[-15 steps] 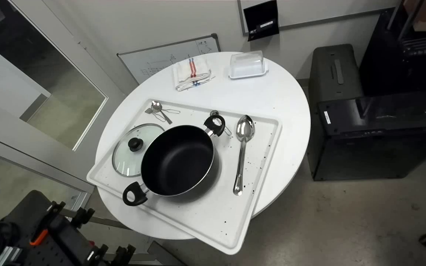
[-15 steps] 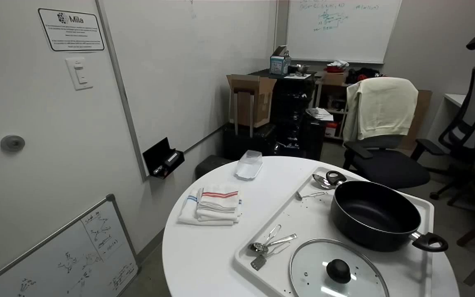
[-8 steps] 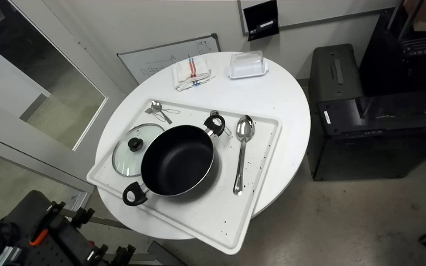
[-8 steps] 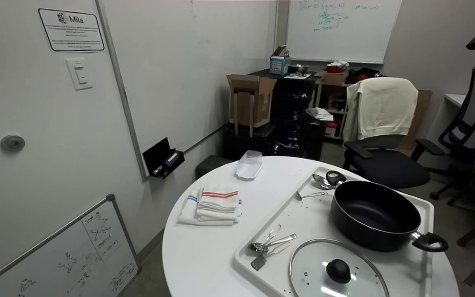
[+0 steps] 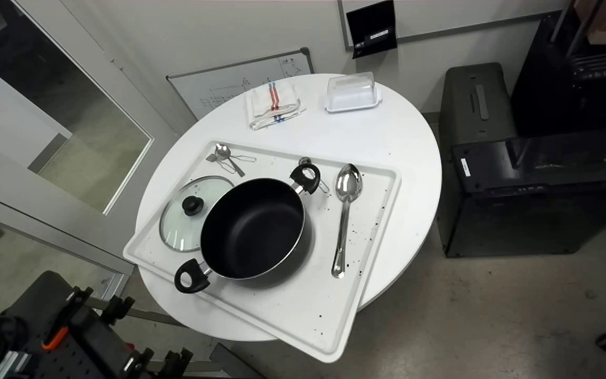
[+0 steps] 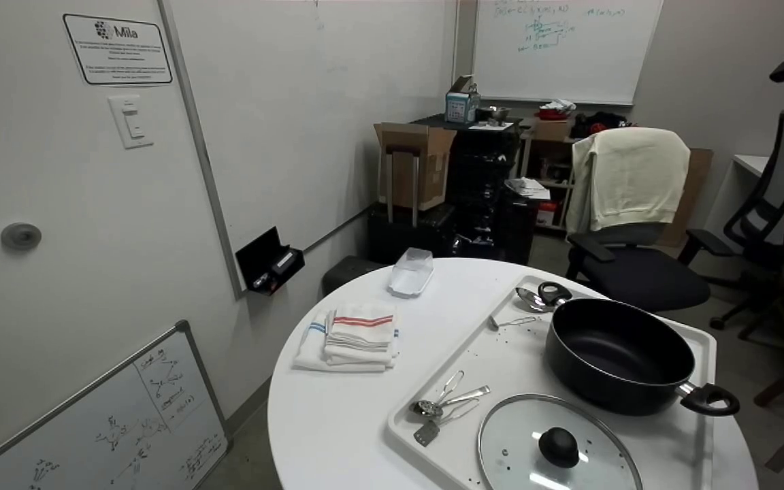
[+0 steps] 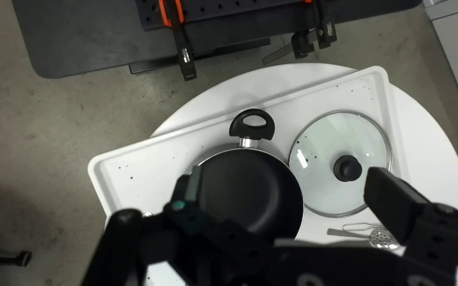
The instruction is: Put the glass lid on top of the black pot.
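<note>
folded towels [image 5: 273, 105] near covered dish [image 5: 353, 93]

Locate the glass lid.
In the wrist view, the glass lid lies on the white tray, just right of the black pot, with a small slotted spoon nearer the bottom edge.

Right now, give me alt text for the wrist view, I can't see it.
From above, a glass lid lies beside an uncovered black pot on a white tray with metal utensils. An open gripper in the foreground partly hides the pot.
</note>
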Robot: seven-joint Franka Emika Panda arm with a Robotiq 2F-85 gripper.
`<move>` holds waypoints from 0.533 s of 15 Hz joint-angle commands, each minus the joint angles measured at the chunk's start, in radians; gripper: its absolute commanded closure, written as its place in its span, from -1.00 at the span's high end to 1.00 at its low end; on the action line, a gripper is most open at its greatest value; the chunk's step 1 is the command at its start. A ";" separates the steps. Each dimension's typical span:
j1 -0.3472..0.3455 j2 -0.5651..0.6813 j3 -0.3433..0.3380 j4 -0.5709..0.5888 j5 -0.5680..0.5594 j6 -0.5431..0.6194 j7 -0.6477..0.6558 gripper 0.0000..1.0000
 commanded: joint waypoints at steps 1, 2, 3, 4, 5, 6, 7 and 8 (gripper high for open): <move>0.045 0.100 0.088 -0.017 -0.018 0.146 0.045 1.00; 0.063 0.130 0.117 -0.023 -0.023 0.193 0.057 1.00; 0.076 0.161 0.141 -0.025 -0.030 0.235 0.069 1.00; 0.094 0.195 0.169 -0.030 -0.037 0.286 0.083 1.00; 0.110 0.232 0.190 -0.028 -0.043 0.326 0.088 1.00; 0.125 0.274 0.215 -0.026 -0.053 0.375 0.104 1.00; 0.135 0.315 0.235 -0.019 -0.068 0.415 0.118 1.00; 0.147 0.359 0.255 -0.015 -0.086 0.462 0.131 1.00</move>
